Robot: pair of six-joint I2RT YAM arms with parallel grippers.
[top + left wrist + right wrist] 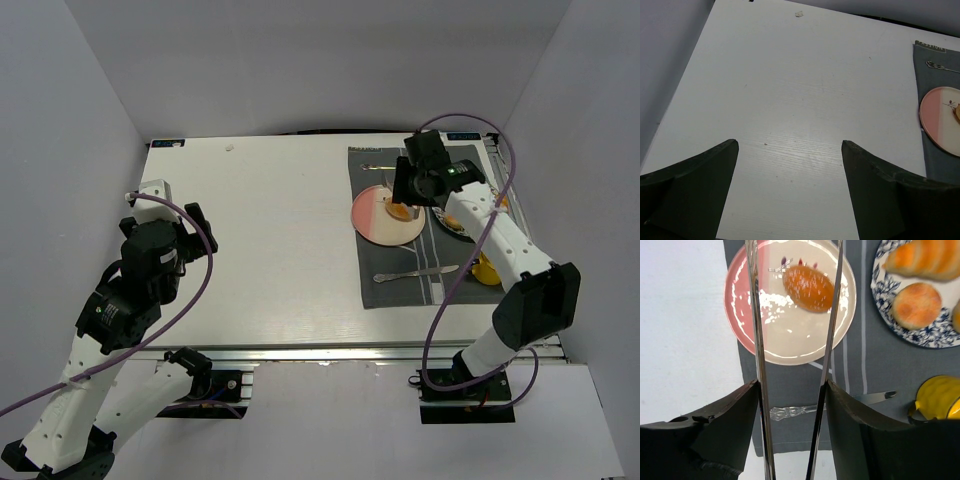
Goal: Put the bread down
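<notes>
Right claw point(795, 300) parted, above bread point(809, 288), not gripping

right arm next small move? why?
Probably lift the right gripper straight up and retract. The bread already lies on the pink plate, the long fingers stand apart, and nothing looks gripped.

Bread point(809, 288) is seen as glossy golden-orange. The plate point(790, 347) under it is split pink on one side and cream on the other, with small dark red marks near the far rim. Placemat point(865, 375) is rendered dark grey with thin pale stripes. A second plate point(890, 315) is white with a blue floral pattern on its rim. A yellow object point(935, 397) is noted. Table point(790, 100) is white.
</notes>
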